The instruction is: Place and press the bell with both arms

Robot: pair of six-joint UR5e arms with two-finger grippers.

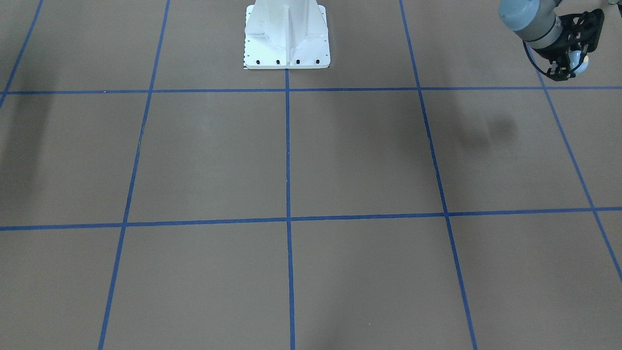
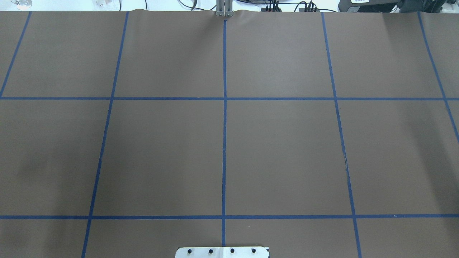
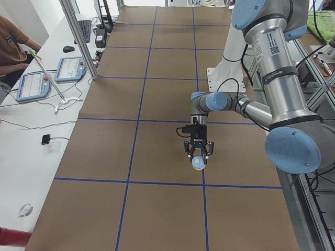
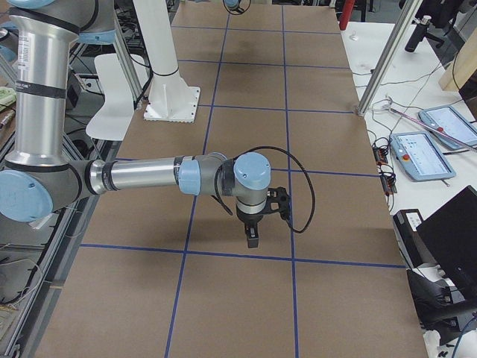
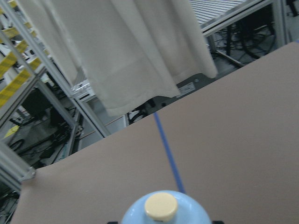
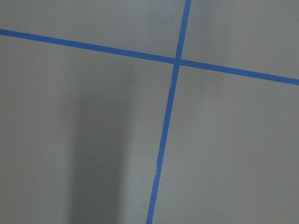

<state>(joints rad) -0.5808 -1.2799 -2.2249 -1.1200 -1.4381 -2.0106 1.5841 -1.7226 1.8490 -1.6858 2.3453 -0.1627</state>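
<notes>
Left gripper (image 1: 568,68) clamped round bell (image 3: 198,163), held above table (image 1: 340,155), not touching. Risk: smooth dome slips, or early release, so bell drops and rolls. Right gripper (image 4: 253,233) high over table (open or closed, cannot tell).

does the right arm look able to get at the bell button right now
Probably not yet. The left hand holds the bell above the table on its own side, while the right hand hangs far off over the other side. The cream button is uncovered, with nothing seen between them.
</notes>
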